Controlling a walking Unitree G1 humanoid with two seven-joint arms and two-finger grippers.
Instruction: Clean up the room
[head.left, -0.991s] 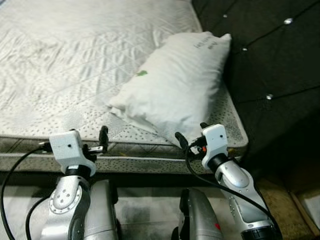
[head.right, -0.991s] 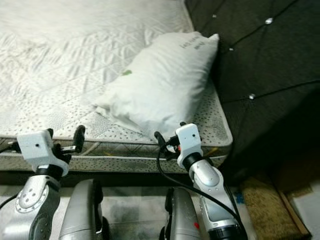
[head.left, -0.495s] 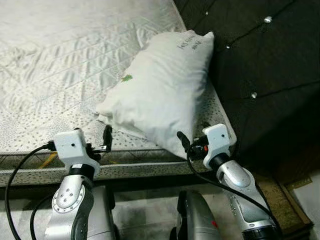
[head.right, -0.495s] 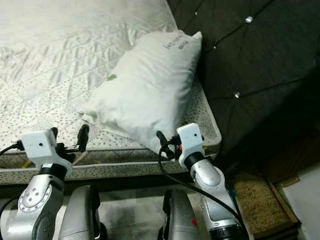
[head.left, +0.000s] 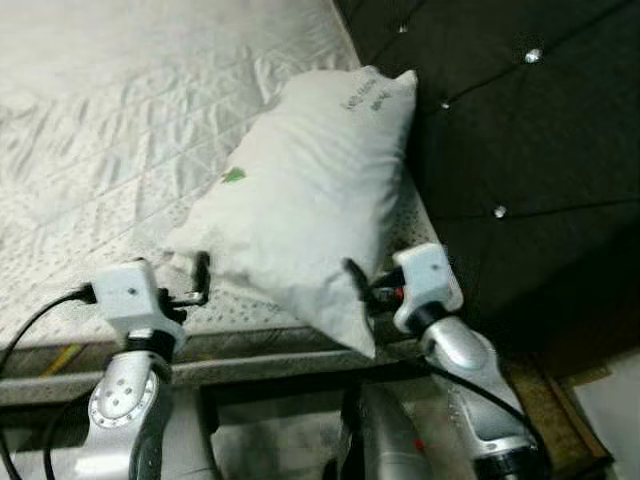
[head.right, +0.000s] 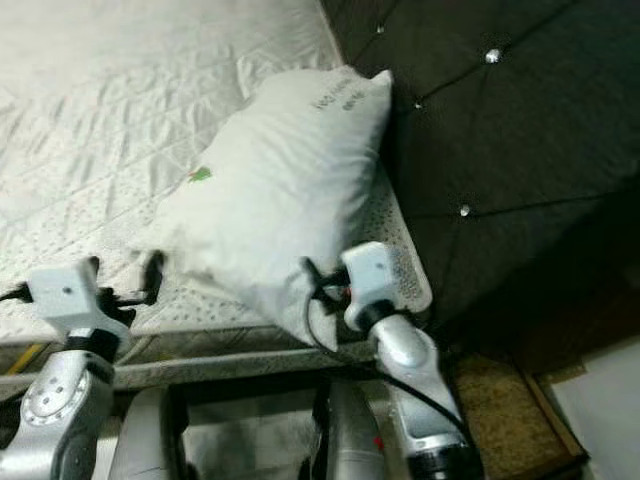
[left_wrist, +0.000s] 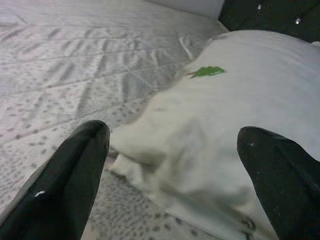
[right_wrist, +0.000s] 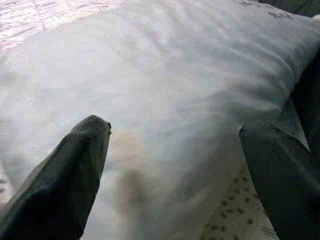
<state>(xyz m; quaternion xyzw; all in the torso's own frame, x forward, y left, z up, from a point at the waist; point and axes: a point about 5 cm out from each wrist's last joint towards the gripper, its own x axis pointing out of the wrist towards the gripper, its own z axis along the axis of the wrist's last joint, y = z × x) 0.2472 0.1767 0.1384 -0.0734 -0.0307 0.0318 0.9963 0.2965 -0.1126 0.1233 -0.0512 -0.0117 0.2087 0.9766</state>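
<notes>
A white pillow (head.left: 300, 190) with a small green mark lies slanted on the quilted mattress (head.left: 90, 170), its far end against the headboard. My left gripper (head.left: 200, 280) is open at the pillow's near left corner, and the left wrist view shows that corner (left_wrist: 150, 150) between its spread fingers (left_wrist: 75, 170). At the pillow's near right corner my right gripper (head.left: 360, 285) is open too. The pillow's surface (right_wrist: 165, 85) spans the gap between its fingers (right_wrist: 75, 170) in the right wrist view. Neither gripper holds anything.
A dark tufted headboard (head.left: 520, 150) with shiny studs rises along the right of the bed. The mattress front edge (head.left: 250, 345) runs just under my wrists. A brown mat (head.left: 565, 385) and a pale object (head.left: 620, 420) lie on the floor at lower right.
The camera has swung and come closer to the bed. Both grippers have advanced from the mattress edge to the pillow's near corners. The pillow itself lies as before.
</notes>
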